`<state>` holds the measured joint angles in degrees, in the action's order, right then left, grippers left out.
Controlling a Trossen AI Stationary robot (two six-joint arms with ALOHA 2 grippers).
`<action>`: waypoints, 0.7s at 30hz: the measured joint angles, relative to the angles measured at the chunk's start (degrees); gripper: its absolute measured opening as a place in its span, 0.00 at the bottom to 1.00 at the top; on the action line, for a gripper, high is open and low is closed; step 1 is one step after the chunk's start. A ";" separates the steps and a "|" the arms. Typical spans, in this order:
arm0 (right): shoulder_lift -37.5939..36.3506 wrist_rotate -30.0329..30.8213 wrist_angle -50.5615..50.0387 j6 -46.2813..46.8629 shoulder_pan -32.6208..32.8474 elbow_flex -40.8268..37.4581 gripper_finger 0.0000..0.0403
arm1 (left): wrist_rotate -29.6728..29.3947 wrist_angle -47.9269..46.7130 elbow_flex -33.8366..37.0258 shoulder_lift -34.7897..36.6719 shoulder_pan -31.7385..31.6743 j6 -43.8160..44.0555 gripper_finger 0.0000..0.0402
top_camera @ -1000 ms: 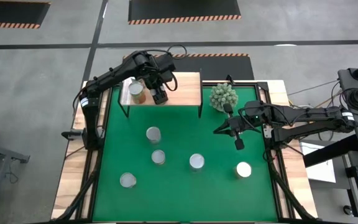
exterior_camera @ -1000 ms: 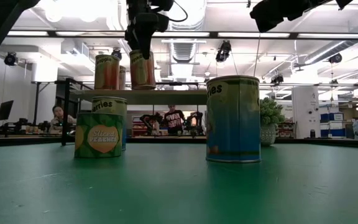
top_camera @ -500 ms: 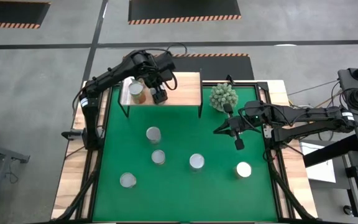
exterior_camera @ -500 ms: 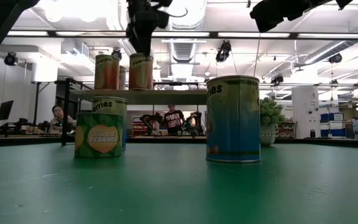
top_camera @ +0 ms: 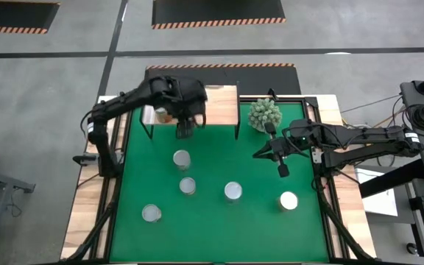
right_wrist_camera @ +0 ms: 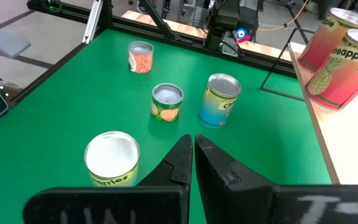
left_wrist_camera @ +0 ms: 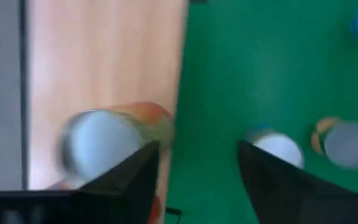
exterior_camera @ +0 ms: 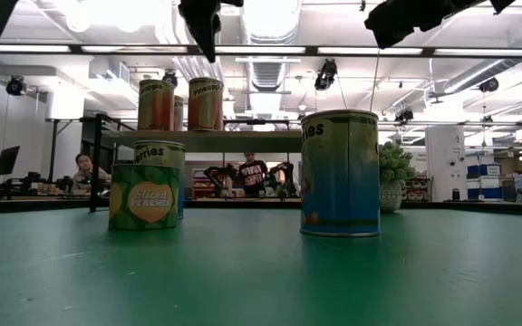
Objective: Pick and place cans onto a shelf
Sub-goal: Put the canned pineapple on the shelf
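While three cans (exterior_camera: 181,104) stand on the shelf (top_camera: 223,103), the left end effector (top_camera: 183,129) hangs above its front edge, fingers spread and empty — right end effector (top_camera: 283,171) pressed together over the desk (top_camera: 219,221).

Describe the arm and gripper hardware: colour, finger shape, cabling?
Both arms are black, slim and jointed. The left gripper has two flat, dark, wedge-shaped fingers; the right gripper has the same kind. Black cables loop behind the left arm, and more trail at the right arm base.
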<state>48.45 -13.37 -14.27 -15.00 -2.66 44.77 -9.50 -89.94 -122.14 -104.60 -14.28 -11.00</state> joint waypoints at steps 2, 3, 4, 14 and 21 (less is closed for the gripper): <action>0.00 -0.02 -0.57 0.00 0.00 0.00 0.02 | -0.03 -0.13 3.96 0.57 0.94 -1.00 0.36; 0.00 -0.02 -0.57 0.03 0.02 0.00 0.02 | -0.24 -0.06 5.80 0.72 1.14 -1.16 0.30; 0.00 -0.02 -0.49 0.15 0.00 0.00 0.02 | -0.90 -0.12 7.41 0.73 1.15 -1.14 0.24; -0.02 -0.04 -0.38 0.15 0.00 0.00 0.02 | -10.12 1.41 14.22 0.79 -2.56 0.24 0.06; -0.02 -0.02 -0.23 -0.07 0.00 0.00 0.02 | -10.14 1.41 11.98 0.81 -3.66 2.10 0.01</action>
<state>48.42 -13.39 -14.50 -15.07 -2.65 44.77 -19.63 -88.53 -110.17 -103.79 -17.93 -8.90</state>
